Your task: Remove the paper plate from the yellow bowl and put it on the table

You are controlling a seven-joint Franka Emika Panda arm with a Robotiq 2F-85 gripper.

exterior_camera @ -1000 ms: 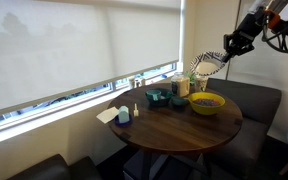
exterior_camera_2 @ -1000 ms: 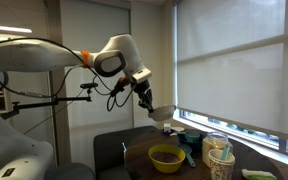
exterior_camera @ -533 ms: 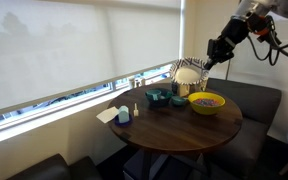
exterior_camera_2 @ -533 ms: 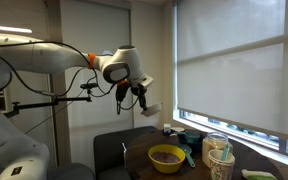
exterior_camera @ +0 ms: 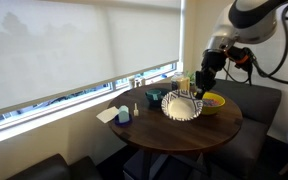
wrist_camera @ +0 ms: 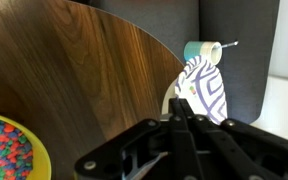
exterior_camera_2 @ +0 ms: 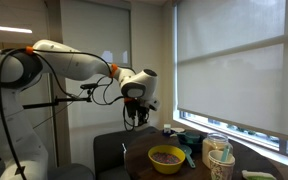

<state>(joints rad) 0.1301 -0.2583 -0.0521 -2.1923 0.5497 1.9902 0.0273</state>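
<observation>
My gripper (exterior_camera: 192, 90) is shut on the rim of the paper plate (exterior_camera: 180, 106) and holds it tilted, over the table's edge. The yellow bowl (exterior_camera: 212, 100) stands just beyond the plate, with speckled colours inside. In an exterior view the gripper (exterior_camera_2: 136, 116) hangs over the table's edge (exterior_camera_2: 136, 156), left of the bowl (exterior_camera_2: 167, 157). In the wrist view the shut fingers (wrist_camera: 179, 112) pinch a thin white plate edge (wrist_camera: 167, 100) above the wood (wrist_camera: 94, 70), with the bowl (wrist_camera: 4, 148) at lower left.
Teal containers (exterior_camera: 156, 97) and cups stand by the window. A folded white napkin (exterior_camera: 106, 115) and a light blue block on a small dark blue dish lie at the table's far side. Cups (exterior_camera_2: 219, 155) stand near the bowl. A dark bench (exterior_camera: 254, 100) wraps around the table.
The arm has come down from high above the bowl, carrying the plate sideways and lower, to above the table's edge beside the bowl.
</observation>
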